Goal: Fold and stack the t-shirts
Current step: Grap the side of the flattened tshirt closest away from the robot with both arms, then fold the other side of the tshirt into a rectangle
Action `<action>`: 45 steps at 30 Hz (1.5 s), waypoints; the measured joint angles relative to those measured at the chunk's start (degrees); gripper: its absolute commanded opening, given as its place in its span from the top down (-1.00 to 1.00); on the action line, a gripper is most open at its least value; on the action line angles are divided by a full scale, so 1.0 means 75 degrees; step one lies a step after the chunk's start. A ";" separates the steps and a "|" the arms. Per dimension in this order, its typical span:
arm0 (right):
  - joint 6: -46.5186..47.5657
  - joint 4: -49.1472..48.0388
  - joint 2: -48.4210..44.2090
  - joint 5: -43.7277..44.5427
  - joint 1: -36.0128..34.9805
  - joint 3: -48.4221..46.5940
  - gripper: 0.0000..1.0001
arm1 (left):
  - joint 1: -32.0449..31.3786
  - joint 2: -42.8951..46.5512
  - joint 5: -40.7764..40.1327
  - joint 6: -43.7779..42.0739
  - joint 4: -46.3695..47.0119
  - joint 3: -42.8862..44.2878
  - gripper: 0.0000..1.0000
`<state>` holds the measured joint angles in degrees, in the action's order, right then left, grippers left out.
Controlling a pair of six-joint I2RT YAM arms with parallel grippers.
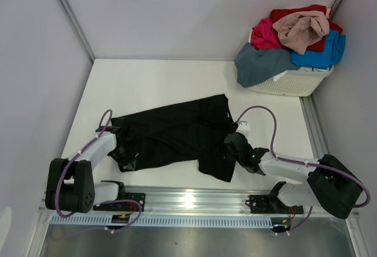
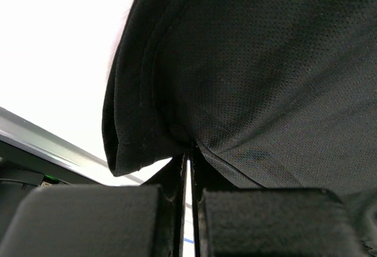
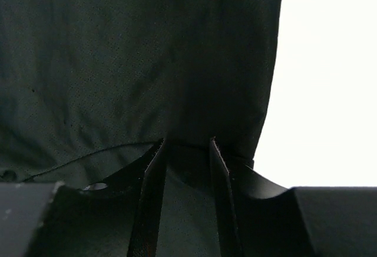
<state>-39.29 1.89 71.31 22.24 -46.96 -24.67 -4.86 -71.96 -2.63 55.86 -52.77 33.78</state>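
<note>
A black t-shirt [image 1: 177,133] lies spread out and rumpled on the white table [image 1: 153,83]. My left gripper [image 1: 121,152] is at the shirt's left edge. In the left wrist view that gripper [image 2: 189,151] is shut, pinching a fold of the black cloth [image 2: 265,80] at its tips. My right gripper [image 1: 231,146] is at the shirt's right edge. In the right wrist view its jaws [image 3: 187,145] stand apart, with black cloth [image 3: 147,62] lying between them. More t-shirts are heaped in the basket: beige-pink [image 1: 303,30], red [image 1: 294,14], magenta [image 1: 265,36], bright blue [image 1: 324,53] and slate grey-blue [image 1: 262,65].
The white slotted basket [image 1: 300,83] stands in the back right corner against the wall. Grey walls close the table at the back and on both sides. A metal rail [image 1: 194,201] with the arm bases runs along the near edge.
</note>
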 measured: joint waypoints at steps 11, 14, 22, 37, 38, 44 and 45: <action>-0.0192 -0.0157 0.0076 0.0245 -0.0119 0.0052 0.37 | 0.0000 0.0213 0.0286 -0.0137 0.0332 -0.0149 0.99; -0.0245 -0.0283 0.0166 0.0294 -0.0117 0.0093 0.89 | 0.0000 0.0358 0.0347 -0.0137 0.0455 -0.0216 0.99; -0.0224 0.0195 -0.0187 0.0321 -0.0119 0.0082 1.00 | 0.0000 0.1131 0.0160 -0.0405 0.0507 -0.0154 0.99; 0.1253 0.1434 -0.1419 0.1139 0.0012 -0.2352 1.00 | -0.0020 0.2541 -0.0781 -0.1690 -0.0131 0.1830 0.99; 0.1309 0.1405 -0.1262 0.1134 0.0061 -0.2410 1.00 | -0.0020 0.2401 -0.0793 -0.1763 -0.0149 0.1915 0.99; 0.1711 0.1189 -0.0137 0.1029 0.0495 -0.2777 1.00 | -0.0023 0.1317 -0.0918 -0.2090 -0.0108 0.2460 0.99; 0.1781 0.1137 0.0044 0.0976 0.0589 -0.2882 1.00 | -0.0023 0.1154 -0.1000 -0.2130 -0.0108 0.2591 0.99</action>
<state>-25.93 10.41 71.64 29.56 -42.54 -46.28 -5.04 -63.31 -10.13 39.88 -53.58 53.21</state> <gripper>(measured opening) 0.010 0.005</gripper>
